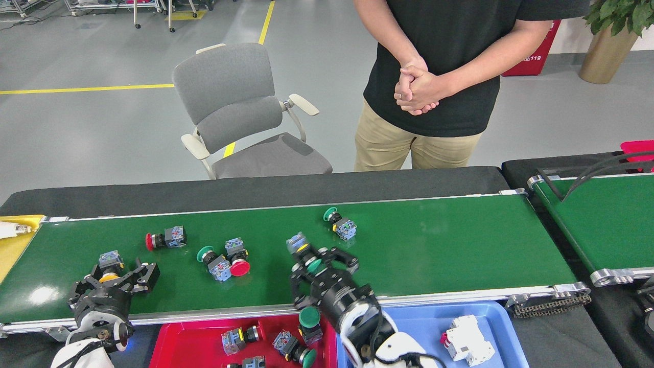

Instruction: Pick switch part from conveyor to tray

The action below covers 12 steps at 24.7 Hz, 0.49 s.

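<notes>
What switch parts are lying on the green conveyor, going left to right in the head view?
Yellow-capped switch at the left gripper → red-capped switch → green-and-red pair → lone green-capped switch.

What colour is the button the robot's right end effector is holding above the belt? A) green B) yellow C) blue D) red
A: the right end effector has its fingers around a switch with a green button above the belt.
</notes>
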Tool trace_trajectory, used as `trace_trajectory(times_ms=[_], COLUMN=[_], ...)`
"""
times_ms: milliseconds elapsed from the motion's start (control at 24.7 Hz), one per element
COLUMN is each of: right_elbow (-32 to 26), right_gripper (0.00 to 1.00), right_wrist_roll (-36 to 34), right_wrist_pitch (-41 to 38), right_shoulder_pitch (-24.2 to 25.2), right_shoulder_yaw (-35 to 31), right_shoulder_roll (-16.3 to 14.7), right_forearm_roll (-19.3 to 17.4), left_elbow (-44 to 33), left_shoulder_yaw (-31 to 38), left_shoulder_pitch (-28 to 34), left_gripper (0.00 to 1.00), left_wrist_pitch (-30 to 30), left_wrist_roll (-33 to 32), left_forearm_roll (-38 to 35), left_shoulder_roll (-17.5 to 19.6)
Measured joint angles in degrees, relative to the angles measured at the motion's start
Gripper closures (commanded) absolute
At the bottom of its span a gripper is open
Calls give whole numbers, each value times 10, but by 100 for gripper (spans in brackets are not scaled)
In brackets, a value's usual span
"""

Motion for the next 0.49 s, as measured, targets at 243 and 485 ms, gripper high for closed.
trace_trajectory(times_ms=[243,485], right_elbow=[-40,-139], right_gripper=[0,0], right_wrist_roll=[-1,-11], right_wrist_pitch=[-21,-24], right_shoulder_pitch=[13,101], right_shoulder_yaw=[31,-146], right_shoulder_roll=[-9,-63], right_forearm_roll=[0,-2], left_elbow=[-202,-394], left_shoulder_yaw=[-1,-2], left_shoulder_pitch=[146,323], left_gripper=[84,29], left_wrist_pitch=[-110,-317], left_wrist_roll=[1,2], left_forearm_roll=[22,19], left_shoulder_roll=[-25,-79])
